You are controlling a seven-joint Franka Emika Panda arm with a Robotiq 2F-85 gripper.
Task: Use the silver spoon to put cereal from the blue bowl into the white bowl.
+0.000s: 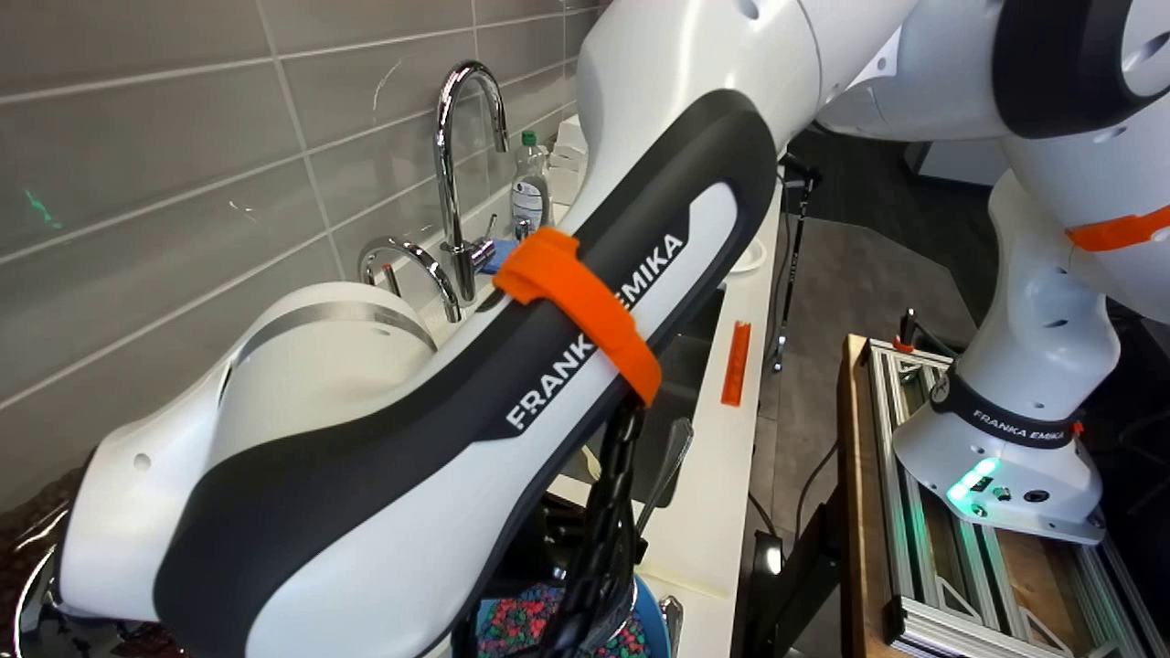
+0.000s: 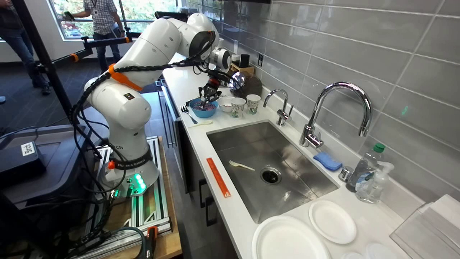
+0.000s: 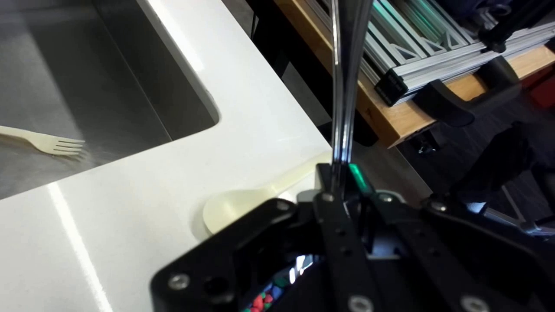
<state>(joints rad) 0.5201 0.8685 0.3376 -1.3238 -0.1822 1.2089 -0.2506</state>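
"White counter (image 3: 130,225), steel sink (image 2: 251,190) alongside. Progress?"

"Partway at most, I'd judge. Gripper (image 3: 340,177) pinched tight on the silver spoon (image 3: 347,86), handle end up, over the blue bowl (image 2: 203,113). Scoop end hidden; can't tell if loaded."

"What's in the blue one?"

"Plenty of multi-coloured cereal (image 1: 521,621)."

"And the white bowl (image 2: 224,108)?"

"Just beside it, partly hidden by a patterned cup (image 2: 238,108). Possibly a few reddish specks inside, too small to confirm. Left, presumably: scoop, carry across, tip."
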